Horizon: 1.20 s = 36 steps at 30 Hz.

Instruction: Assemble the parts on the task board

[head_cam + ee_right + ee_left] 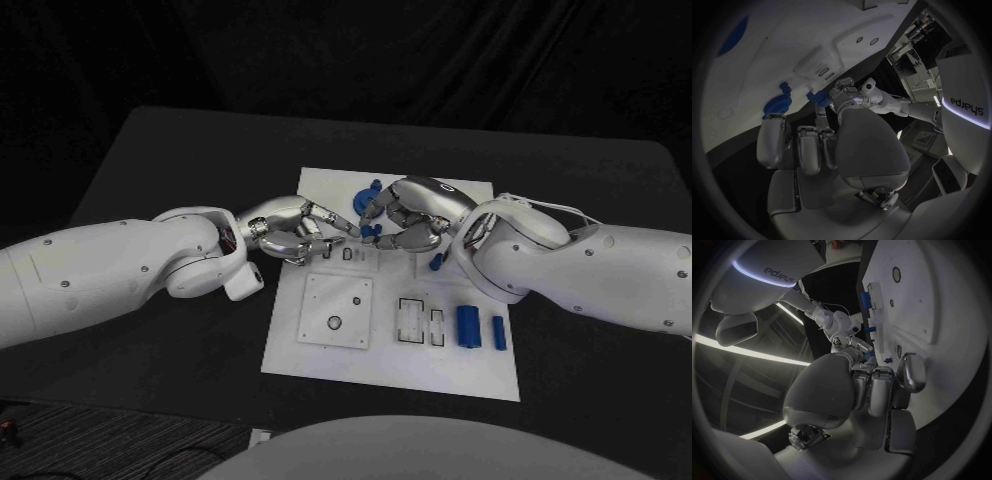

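— How does the task board [361,345] look?
— A white plate mid-table [173,150], with slots, holes and blue parts [469,326] lying near its right edge.
— The robot hands?
— Left robot hand [296,232] has fingers curled; whether it holds anything, I cannot tell. Right robot hand [408,215] pinches a small blue part [820,97].
— Any writing?
— "sharpa" on the arms.

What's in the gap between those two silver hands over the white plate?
In the head view, a small blue part sits between the left hand and right hand, over the white plate.
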{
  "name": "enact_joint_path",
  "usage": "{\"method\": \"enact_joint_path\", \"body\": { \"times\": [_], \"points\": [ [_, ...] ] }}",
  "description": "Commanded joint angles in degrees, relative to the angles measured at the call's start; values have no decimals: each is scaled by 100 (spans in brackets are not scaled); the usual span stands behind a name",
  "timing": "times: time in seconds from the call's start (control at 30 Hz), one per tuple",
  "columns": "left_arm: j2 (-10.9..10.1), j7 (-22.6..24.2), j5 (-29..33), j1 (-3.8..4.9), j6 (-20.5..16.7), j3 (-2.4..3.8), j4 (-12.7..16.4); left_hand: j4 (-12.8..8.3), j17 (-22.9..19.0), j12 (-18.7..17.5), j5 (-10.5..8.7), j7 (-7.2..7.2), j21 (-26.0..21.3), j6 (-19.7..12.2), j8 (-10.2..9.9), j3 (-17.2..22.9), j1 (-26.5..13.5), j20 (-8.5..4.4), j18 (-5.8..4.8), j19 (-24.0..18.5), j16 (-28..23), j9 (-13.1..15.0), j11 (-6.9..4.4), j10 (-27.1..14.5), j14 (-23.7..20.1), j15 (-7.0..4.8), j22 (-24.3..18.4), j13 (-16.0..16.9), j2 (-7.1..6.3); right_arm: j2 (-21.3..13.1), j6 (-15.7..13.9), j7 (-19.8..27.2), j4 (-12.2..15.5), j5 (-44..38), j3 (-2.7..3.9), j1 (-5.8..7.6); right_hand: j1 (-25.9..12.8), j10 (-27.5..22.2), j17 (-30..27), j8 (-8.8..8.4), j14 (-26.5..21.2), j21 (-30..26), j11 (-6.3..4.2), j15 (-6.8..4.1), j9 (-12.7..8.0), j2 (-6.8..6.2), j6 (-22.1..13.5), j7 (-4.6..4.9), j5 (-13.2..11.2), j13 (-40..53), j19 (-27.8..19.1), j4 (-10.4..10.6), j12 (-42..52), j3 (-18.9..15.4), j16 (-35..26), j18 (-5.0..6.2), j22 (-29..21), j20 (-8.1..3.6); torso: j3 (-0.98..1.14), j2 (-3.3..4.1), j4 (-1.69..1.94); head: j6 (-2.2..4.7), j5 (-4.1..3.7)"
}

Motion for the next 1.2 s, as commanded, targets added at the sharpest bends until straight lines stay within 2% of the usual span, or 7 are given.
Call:
{"method": "enact_joint_path", "body": {
  "times": [0.03,0.37,1.2],
  "points": [
    [32,147,13,-7,63,9,23,-13,1509,20,34,-10,-22,7,19,25,-11,36,68,4,15,-9,21,608,595,48,-9,1500,-1,17,91,-99,14,-46,-1,-19,24,582,1130,12,494,-34,14,-20,245,57,157,-201,5,1491,-32,29,-6,21,-30,28,1061,-18,1,-1,1,-1,-4],
    [62,167,13,-7,67,9,12,-12,1509,20,33,-8,-24,-13,16,25,-15,37,69,1,15,-13,22,608,595,48,-10,1500,-1,24,130,-127,12,-46,-1,-19,24,582,1131,6,494,-32,18,-16,244,59,149,-196,-9,1491,-31,30,-6,21,-29,27,1061,-15,3,-6,6,-1,-19],
    [102,229,13,-7,64,9,-1,-15,1509,20,31,-13,-27,-46,7,31,-17,41,70,2,15,-23,22,608,595,50,-7,1500,3,26,489,-371,-9,-47,-1,-22,53,577,1131,-25,495,-64,31,-5,236,62,112,-181,-21,1484,-42,11,-13,32,-29,34,1052,-7,2,-2,2,-1,4]
  ]
}}
